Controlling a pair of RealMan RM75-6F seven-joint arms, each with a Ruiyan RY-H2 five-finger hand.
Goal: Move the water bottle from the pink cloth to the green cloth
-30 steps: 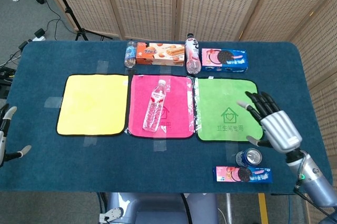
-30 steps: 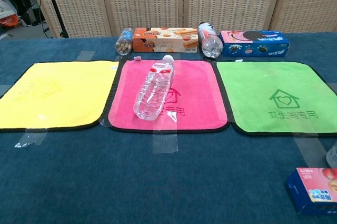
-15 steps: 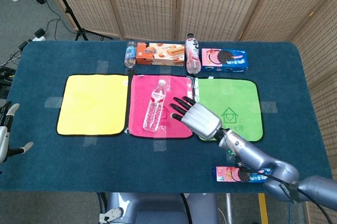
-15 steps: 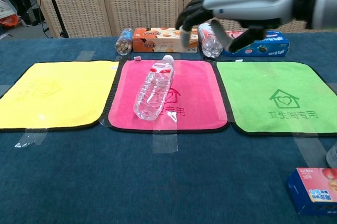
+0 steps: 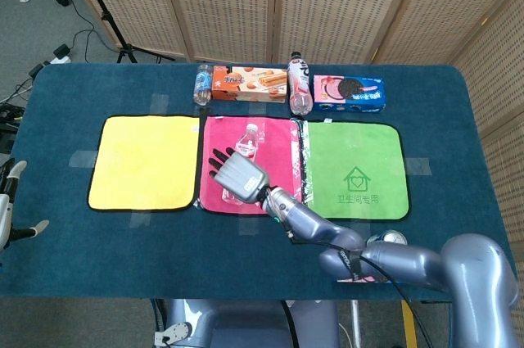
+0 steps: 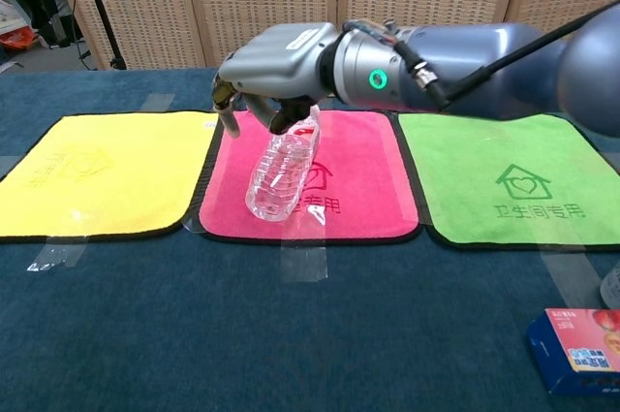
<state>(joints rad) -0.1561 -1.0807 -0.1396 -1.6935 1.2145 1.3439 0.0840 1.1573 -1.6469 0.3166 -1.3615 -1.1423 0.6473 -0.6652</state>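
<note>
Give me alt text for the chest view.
The right hand reaches over the water bottle lying on the pink cloth, fingers curled down but not yet around it. A yellow cloth lies left, the green cloth right.

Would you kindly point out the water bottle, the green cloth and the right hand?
water bottle [image 6: 280,174], chest view, clear body.
green cloth [image 6: 504,179], chest view, centre near the house print.
right hand [image 6: 276,58], chest view, back of the hand.

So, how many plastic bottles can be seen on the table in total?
3. One clear plastic water bottle lies on the pink cloth under the right hand. Two more lie at the back: a small bottle left of the orange biscuit box, and a white-labelled bottle right of it.
</note>
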